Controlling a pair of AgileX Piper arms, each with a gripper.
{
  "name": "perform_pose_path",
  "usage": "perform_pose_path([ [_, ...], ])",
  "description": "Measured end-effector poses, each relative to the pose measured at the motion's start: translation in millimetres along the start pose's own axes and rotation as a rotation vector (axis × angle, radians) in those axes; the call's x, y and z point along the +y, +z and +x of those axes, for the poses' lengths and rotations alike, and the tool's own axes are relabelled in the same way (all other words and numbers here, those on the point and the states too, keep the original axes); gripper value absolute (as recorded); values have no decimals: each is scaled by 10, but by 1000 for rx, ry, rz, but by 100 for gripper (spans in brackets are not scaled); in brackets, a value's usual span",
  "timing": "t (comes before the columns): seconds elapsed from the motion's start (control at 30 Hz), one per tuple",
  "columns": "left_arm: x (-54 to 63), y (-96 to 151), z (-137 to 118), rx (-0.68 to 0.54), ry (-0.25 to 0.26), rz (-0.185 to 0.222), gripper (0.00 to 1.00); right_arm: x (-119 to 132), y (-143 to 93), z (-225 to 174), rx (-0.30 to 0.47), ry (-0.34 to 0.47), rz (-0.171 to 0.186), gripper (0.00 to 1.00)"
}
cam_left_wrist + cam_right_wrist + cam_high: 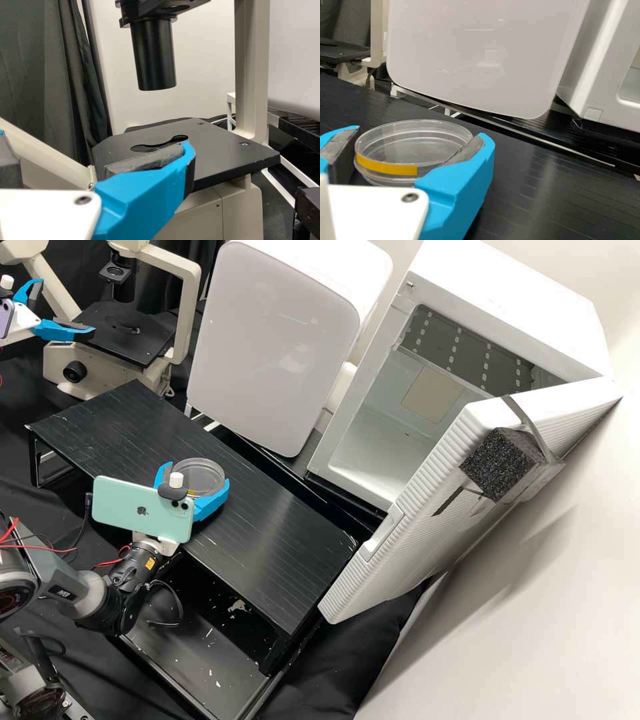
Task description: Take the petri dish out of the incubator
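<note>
My right gripper [195, 475] is over the black raised platform, shut on the clear petri dish [201, 469], outside the incubator [363, 403]. The right wrist view has the right gripper [422, 134] with its pads against opposite sides of the dish [412, 142]. The dish lies level, a yellow strip on its side wall. Whether its base touches the platform I cannot tell. At the upper left, my left gripper [66, 307] stands open beside the microscope; in the left wrist view the left gripper [95, 140] has its fingers wide apart with nothing held.
The incubator's white door [407, 513] hangs open at the right, with a black foam block [500, 463] on it. A white closed appliance [273, 347] stands behind the platform [267, 533]. The microscope stage [225, 155] is close to the left gripper.
</note>
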Motion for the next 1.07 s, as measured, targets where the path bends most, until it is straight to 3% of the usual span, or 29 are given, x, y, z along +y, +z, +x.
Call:
perform_pose_path([
  [0.6,0,0,0,0,0,0,100,49,-54,-44,35,8,10,100],
  [0.83,0,0,0,0,0,0,100,145,-239,-253,52,136,27,100],
  [0.9,0,0,0,0,0,0,100,186,-284,-320,55,198,68,100],
  [1.0,0,0,0,0,0,0,100,208,-307,-346,67,223,122,100],
  [1.07,0,0,0,0,0,0,100,212,-311,-349,70,225,140,100],
])
